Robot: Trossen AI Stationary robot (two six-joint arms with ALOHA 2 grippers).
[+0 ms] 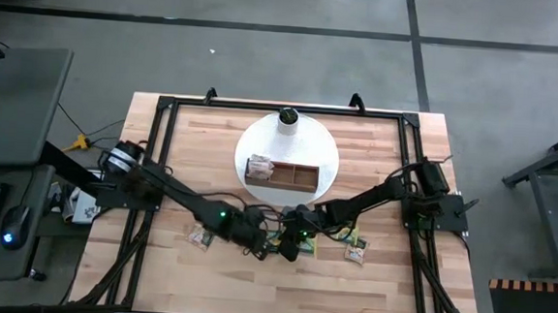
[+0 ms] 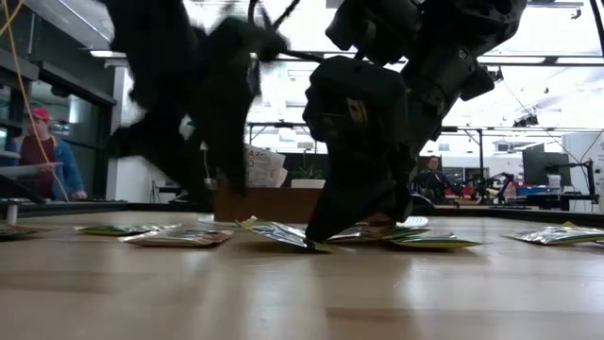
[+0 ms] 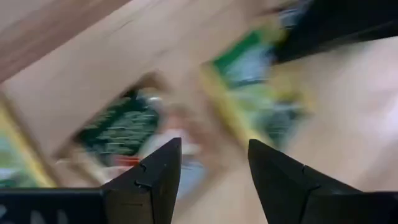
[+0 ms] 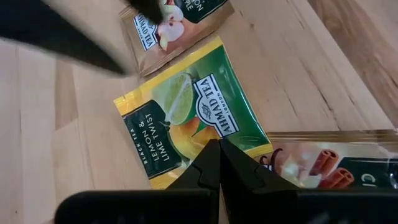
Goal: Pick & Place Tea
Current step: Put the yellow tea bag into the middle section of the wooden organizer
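The right gripper (image 4: 219,163) is seen pressed shut, fingertips on a green lemon-and-lime tea sachet (image 4: 186,118) lying flat on the table (image 1: 252,281) among others (none lifted), while the left gripper (image 3: 211,168) is held open just above nearby sachets.

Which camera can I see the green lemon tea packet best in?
The right wrist view: the green lemon and lime sachet fills the middle, label readable, under the shut right gripper. From above, the tea there is only tiny specks by the grippers. The low view shows sachets edge-on; the left wrist view is blurred.
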